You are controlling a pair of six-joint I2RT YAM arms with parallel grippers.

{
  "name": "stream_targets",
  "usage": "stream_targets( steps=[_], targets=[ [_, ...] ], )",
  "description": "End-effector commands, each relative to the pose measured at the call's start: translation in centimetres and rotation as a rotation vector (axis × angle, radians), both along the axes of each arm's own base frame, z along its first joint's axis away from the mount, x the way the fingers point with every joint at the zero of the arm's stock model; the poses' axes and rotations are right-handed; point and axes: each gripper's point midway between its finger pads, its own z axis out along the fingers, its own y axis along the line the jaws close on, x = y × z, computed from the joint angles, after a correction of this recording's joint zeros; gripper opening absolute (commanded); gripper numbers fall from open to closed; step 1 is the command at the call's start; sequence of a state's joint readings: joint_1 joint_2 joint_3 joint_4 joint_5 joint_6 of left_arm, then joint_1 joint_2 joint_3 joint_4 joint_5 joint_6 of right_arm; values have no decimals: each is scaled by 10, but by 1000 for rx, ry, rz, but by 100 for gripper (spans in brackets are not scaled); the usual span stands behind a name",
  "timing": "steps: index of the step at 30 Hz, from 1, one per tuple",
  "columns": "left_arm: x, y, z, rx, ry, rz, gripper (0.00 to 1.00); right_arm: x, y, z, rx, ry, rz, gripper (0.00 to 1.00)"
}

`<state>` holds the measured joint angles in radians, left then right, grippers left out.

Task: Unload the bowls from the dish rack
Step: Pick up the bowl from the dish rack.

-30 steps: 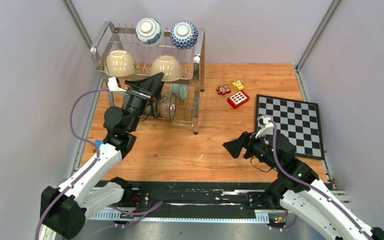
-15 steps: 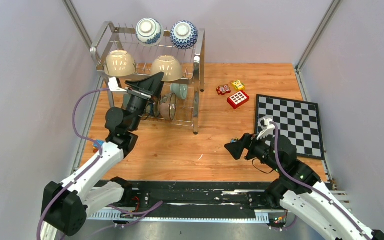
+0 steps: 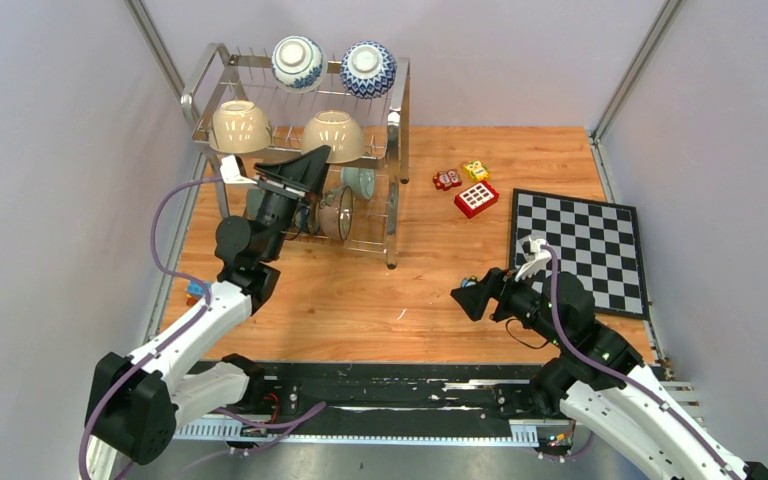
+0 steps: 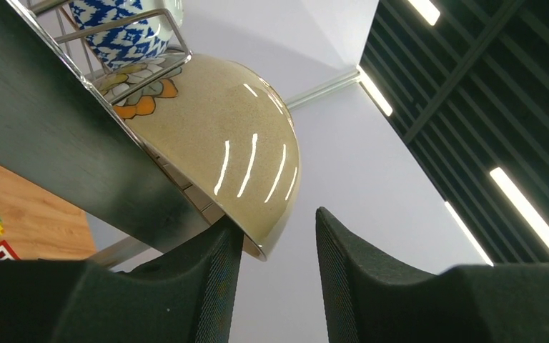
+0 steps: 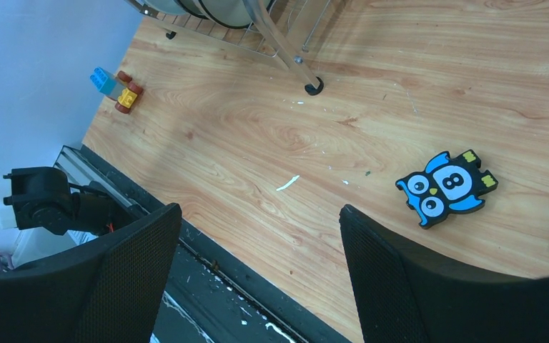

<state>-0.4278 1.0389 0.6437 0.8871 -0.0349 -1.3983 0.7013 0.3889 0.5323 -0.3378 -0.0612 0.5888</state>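
The dish rack (image 3: 397,150) stands at the table's far left. On its upper tier sit two blue-and-white bowls (image 3: 297,62) (image 3: 368,68) and two cream bowls (image 3: 240,127) (image 3: 334,135), all upside down. A pale green bowl (image 3: 358,182) and a brown one (image 3: 335,212) stand on edge below. My left gripper (image 3: 313,160) points up under the right cream bowl (image 4: 236,136). Its jaws straddle the bowl's rim: one finger (image 4: 221,264) touches the inner side, and the other (image 4: 343,264) stands apart outside. My right gripper (image 3: 465,293) hangs open over bare wood, holding nothing (image 5: 259,211).
Small toy blocks (image 3: 472,188) and a chessboard (image 3: 580,245) lie at the right. A blue owl toy (image 5: 447,187) lies just beyond my right gripper. More blocks (image 5: 118,89) sit near the left edge, and a rack foot (image 5: 314,87) rests on the wood.
My left gripper's jaws have narrowed around the cream bowl's rim. The left arm shifted slightly; the right arm barely moved.
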Motion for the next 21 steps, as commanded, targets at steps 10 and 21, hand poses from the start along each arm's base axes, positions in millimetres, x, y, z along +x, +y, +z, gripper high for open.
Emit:
stream_targets(
  steps=[10,21],
  targets=[
    [-2,2,3,-19,-48,17,34,-4,-4,-6,-25,2,-1,85],
    [1,1,2,-24,-59,19,21,-5,-8,-8,-27,-1,-10,85]
  ],
)
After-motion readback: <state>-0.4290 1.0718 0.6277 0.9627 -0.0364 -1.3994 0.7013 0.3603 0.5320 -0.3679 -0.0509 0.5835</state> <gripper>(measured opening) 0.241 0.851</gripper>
